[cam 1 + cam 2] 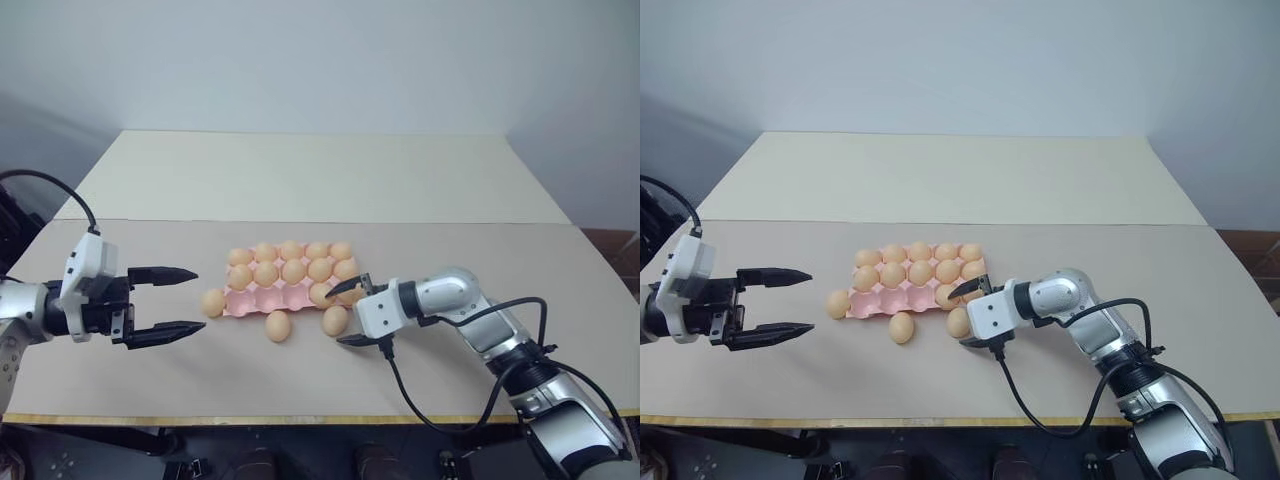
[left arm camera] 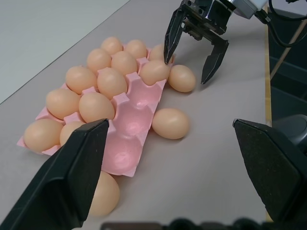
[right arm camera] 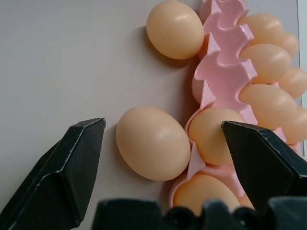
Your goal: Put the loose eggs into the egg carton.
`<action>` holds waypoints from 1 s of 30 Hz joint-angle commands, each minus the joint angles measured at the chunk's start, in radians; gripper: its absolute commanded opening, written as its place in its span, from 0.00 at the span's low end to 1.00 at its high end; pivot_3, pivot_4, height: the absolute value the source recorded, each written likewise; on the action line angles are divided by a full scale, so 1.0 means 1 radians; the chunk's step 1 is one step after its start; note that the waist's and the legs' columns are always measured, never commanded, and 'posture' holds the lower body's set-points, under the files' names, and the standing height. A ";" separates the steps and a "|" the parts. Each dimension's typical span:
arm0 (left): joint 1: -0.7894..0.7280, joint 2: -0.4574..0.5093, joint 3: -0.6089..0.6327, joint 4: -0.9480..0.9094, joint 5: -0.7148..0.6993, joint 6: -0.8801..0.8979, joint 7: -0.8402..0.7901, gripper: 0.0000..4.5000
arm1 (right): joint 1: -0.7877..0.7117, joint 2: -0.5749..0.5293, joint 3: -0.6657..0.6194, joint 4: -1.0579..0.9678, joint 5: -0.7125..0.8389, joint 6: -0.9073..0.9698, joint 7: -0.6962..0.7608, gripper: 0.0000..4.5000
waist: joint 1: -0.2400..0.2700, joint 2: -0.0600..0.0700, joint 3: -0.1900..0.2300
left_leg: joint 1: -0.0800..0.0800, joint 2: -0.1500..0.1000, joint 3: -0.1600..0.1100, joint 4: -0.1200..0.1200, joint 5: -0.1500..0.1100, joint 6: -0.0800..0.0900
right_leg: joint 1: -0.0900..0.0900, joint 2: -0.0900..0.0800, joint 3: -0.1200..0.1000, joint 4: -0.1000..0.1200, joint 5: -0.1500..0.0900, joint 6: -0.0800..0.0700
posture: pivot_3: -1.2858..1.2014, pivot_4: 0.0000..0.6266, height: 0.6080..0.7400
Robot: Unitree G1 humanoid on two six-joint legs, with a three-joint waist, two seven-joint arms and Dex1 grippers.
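One beige table [image 1: 120,390], bare over most of its top, with a paler slab [image 1: 300,175] butted against its far side. Two grippers over it, both spread wide and clamped on nothing. One pink egg carton [image 1: 262,300], flat on the table between the two grippers, long axis running from the left gripper [image 1: 200,299] across to the right gripper [image 1: 335,317]; right end under the right gripper's far finger, left end well ahead of the left gripper's tips. Holds twelve seated eggs [image 1: 293,270], as far as countable: five in the far row, five in the middle row, two at the right-gripper end of the near row. Leaves three empty cups [image 2: 132,122] in the near row, toward the left gripper. Three loose eggs, all on their sides: first egg [image 3: 152,143] between the right gripper's open fingers, touching the carton's near rim, long axis slanted across the gap; second egg [image 1: 278,326] just beyond the right gripper's tips, beside the near rim; third egg [image 1: 213,302] at the carton's left end, straight ahead of the left gripper. Open table between the left gripper and that third egg, and along the carton's near side but for the first two eggs; one black cable [image 1: 420,400] behind the right gripper, toward the table's front edge.
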 commanded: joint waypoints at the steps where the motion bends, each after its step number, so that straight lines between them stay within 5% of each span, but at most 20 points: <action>1: -0.003 0.008 0.017 -0.019 -0.008 -0.004 -0.003 1.00 | -0.004 0.002 0.009 0.012 -0.017 -0.031 -0.010 0.91 | -0.003 0.000 0.000 | 0.000 0.000 0.000 0.000 0.000 0.000 | 0.000 0.000 0.000 0.000 0.000 0.000 | 0.52 0.24 1.00; 9: -0.011 0.012 0.012 -0.017 -0.009 0.001 -0.006 1.00 | 0.014 -0.001 0.024 0.012 -0.064 -0.046 -0.042 0.41 | -0.001 0.000 0.000 | 0.000 0.000 0.000 0.000 0.000 0.000 | 0.000 0.000 0.000 0.001 0.000 -0.001 | 0.52 0.24 1.00; 21: -0.015 0.016 0.018 -0.012 -0.009 0.004 -0.005 1.00 | 0.054 -0.035 -0.063 -0.215 0.109 0.102 -0.003 0.41 | -0.001 0.000 0.000 | 0.000 0.000 0.000 0.000 0.000 0.000 | -0.001 0.000 0.000 0.002 -0.001 -0.001 | 0.52 0.24 1.00; 30: -0.120 -0.039 0.067 -0.011 -0.157 0.150 0.116 1.00 | -0.101 0.133 -0.040 -0.097 0.051 0.145 -0.138 0.41 | -0.003 0.000 0.000 | 0.002 0.001 -0.001 0.000 0.000 0.000 | -0.001 0.001 0.000 0.005 -0.001 -0.001 | 0.52 0.24 1.00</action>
